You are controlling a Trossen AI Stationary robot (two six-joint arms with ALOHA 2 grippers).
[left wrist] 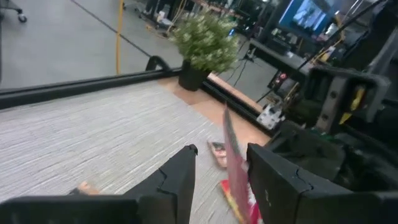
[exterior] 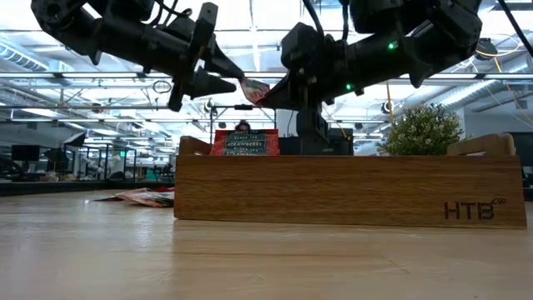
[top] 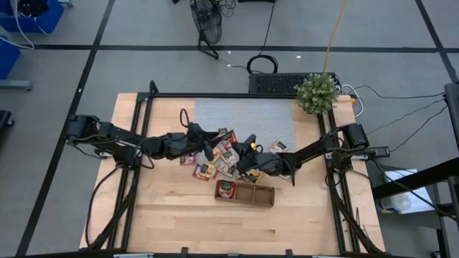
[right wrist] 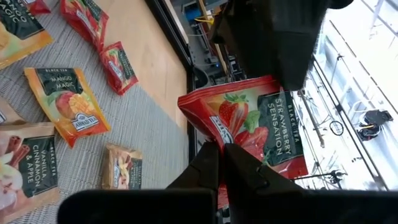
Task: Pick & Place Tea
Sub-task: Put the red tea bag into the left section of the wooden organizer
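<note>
Held packet: a red strawberry tea packet [right wrist: 252,127] is up in the air at frame centre in the low view, edge-on between the two arms, above the tray.
Right gripper [right wrist: 219,163]: fingers pressed together on the packet's lower edge, pinching it tight.
Left gripper [left wrist: 221,171]: fingers apart, straddling the same packet, which shows as a thin red sliver between them; looks like a handover or a re-grip in mid-air, though I can't say which way it goes.
Handling: light, thin, floppy foil-paper; it'll bend and twist if nipped at a corner. Best taken flat across an edge, well in from the corner.
Loose pile: more tea packets [top: 215,161] lie scattered centre frame in the high view, on the grey mat [top: 244,115] and the wood just below it.
Wooden tray [top: 245,192]: just below the pile, one red packet [top: 226,188] already standing in its left compartment.
Backdrop: potted plant [top: 316,92] at the table's upper right.
</note>
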